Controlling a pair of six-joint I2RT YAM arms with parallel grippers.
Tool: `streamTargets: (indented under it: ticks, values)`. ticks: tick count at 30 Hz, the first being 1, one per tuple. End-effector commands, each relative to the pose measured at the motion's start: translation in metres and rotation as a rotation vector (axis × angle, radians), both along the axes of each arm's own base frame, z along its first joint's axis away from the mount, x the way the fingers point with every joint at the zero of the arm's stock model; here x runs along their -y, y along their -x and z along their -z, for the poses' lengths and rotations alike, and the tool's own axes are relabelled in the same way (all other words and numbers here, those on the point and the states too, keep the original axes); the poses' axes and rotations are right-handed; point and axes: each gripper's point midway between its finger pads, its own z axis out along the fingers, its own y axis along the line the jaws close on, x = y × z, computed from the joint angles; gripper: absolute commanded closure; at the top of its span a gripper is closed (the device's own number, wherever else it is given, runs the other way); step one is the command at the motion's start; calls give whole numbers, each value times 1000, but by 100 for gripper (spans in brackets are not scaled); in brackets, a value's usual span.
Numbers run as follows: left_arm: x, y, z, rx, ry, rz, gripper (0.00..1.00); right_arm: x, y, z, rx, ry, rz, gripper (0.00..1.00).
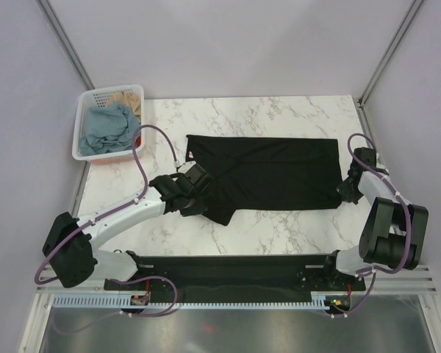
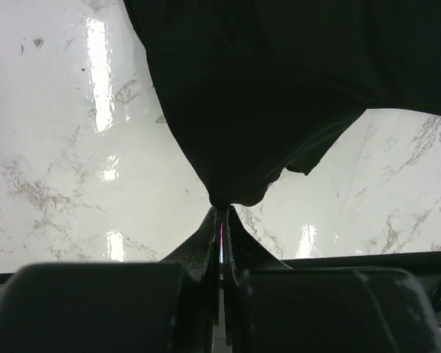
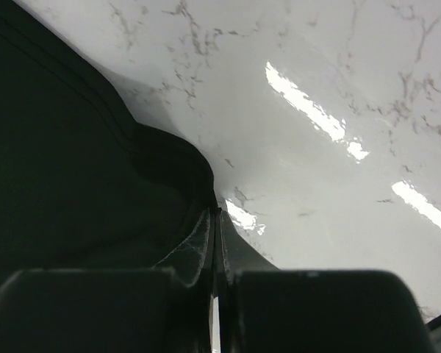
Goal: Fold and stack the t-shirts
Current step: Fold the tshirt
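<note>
- White marble-patterned worktop (image 1: pixel 279 118) fills the cell between plain grey walls, and your arms are based at its near edge.
- Spread flat across the middle of it lies a plain black t-shirt of soft fabric (image 1: pixel 279 173). Its neck end is to your left and its hem to your right.
- Your left tool (image 2: pixel 220 212) has its jaws pressed together on a bunched point of the near sleeve area, and the cloth fans out from the tips.
- Your right tool (image 3: pixel 215 213) is likewise pinched tight on the hem edge at the near right corner, just over the marble.
- By my reading you are at the first fold of this shirt: both near-edge grips are taken and nothing is folded over yet.
- The next move probably calls for raising both tools together, keeping the edge taut between them, and carrying it over toward the far edge.
- A dusty blue crumpled shirt (image 1: pixel 106 129) and a tan shirt (image 1: pixel 128 98) wait in the white slotted plastic basket (image 1: pixel 84 103) at the far left corner, not yet stacked.
</note>
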Motion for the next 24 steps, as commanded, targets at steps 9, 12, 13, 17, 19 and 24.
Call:
streamTargets:
  ticks: [9, 12, 13, 17, 19, 24]
  values:
    - [9, -15, 0, 44, -27, 63, 98, -2, -38, -8, 39, -24, -81, 76]
    - [13, -13, 5, 38, -9, 82, 98, -4, -42, -9, 42, -33, -90, 73]
    - [13, -12, 7, 36, -9, 86, 98, -5, -43, -10, 47, -40, -94, 73]
    - [16, -13, 10, 35, -3, 98, 98, -2, -34, -11, 15, -11, -58, 73]
    - [18, -13, 10, 35, 3, 105, 98, 9, -24, -18, -15, 43, 7, 73]
    - [19, -13, 7, 41, 12, 115, 98, 18, -9, -36, -67, 88, 101, 71]
